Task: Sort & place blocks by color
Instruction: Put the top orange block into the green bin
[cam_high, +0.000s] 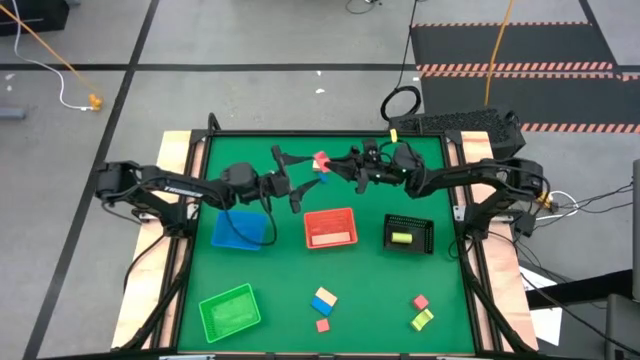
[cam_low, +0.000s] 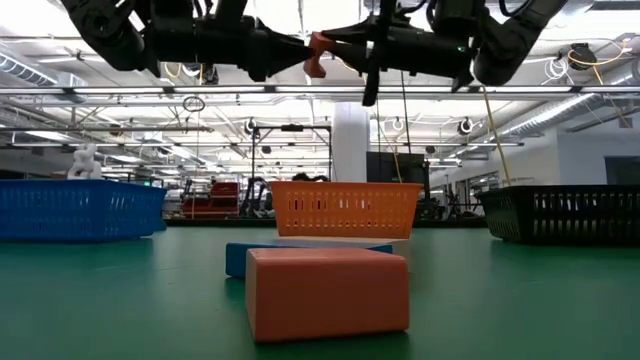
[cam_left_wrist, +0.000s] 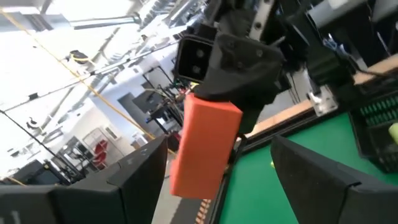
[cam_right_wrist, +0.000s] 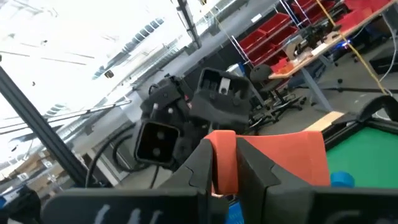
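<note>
Red block (cam_high: 321, 161) held up in air over far-centre of green worktop (cam_high: 360, 290), above and behind red tray (cam_high: 330, 228). Plain orange-red bar, flat faces, sharp edges, no markings; longer than wide in left wrist view (cam_left_wrist: 205, 146). Pinched by right hand (cam_high: 333, 166), dark fingers (cam_right_wrist: 214, 163) closed on either side of it in right wrist view, block (cam_right_wrist: 283, 158) sticking out past them. Left hand (cam_high: 296, 172) just beside it, facing it, fingers (cam_left_wrist: 314, 177) spread wide, not touching block. In low view the block (cam_low: 318, 52) hangs high between both hands, well clear of worktop.

On worktop near front edge: blue block w/ pale tan block (cam_high: 324, 299) touching it, small red cube (cam_high: 322, 325) just in front. To the right: another red cube (cam_high: 420, 301) & yellow-green block (cam_high: 422, 320) just beside each other. Yellow-green block (cam_high: 401, 238) lying inside black tray (cam_high: 409, 233). Pale piece inside red tray, too small to tell shape.

Blue tray (cam_high: 243, 229) under left arm, green tray (cam_high: 230, 311) at front-left corner. Low view: red cube (cam_low: 328, 292) close to camera, blue block (cam_low: 240, 258) behind it.
</note>
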